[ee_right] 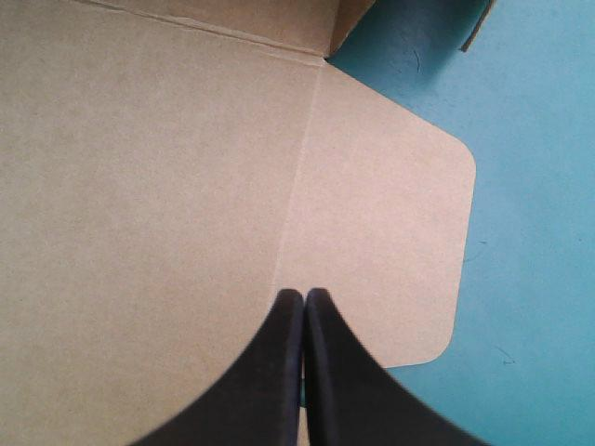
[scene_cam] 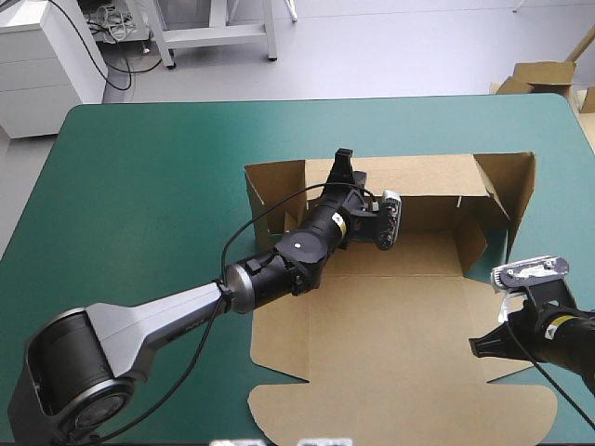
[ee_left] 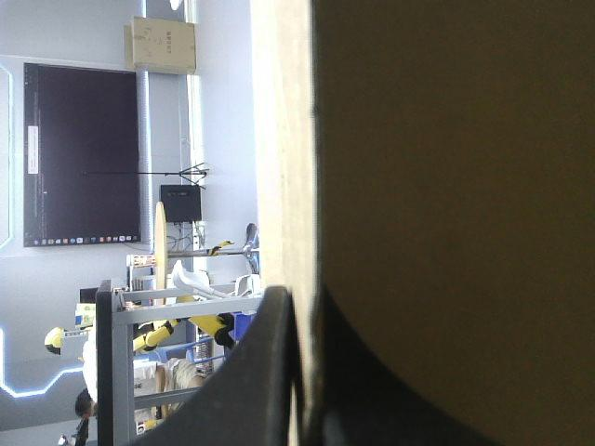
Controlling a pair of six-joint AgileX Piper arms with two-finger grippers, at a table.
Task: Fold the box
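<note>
**Box half-raised: left gripper clamped on back wall, right gripper closed at a flap crease**

The box sits right of centre on the table. Its back wall and side walls stand raised. The lid lies flat toward the near edge.

The left gripper reaches across the box floor to the top edge of the back wall. In its wrist view the fingers are all but closed, with the board's edge pinched between them. Judgement: this grip keeps the wall upright, or readies its top strip to be turned inward, while the sides are dealt with.

The right gripper is over the box's right margin, on the near side. Its fingers meet in a point with nothing between them. The tip sits at the crease where a round-cornered flap joins the main panel. Whether the tip touches the board cannot be told. Judgement: a closed point suits pinning the panel down, or nudging the flap up along its crease.

Progress is judged about midway, since the walls are up but no tuck is visible. Risk: the back wall may spring down if released early.

Spare board lies beyond the table's far right corner.
</note>
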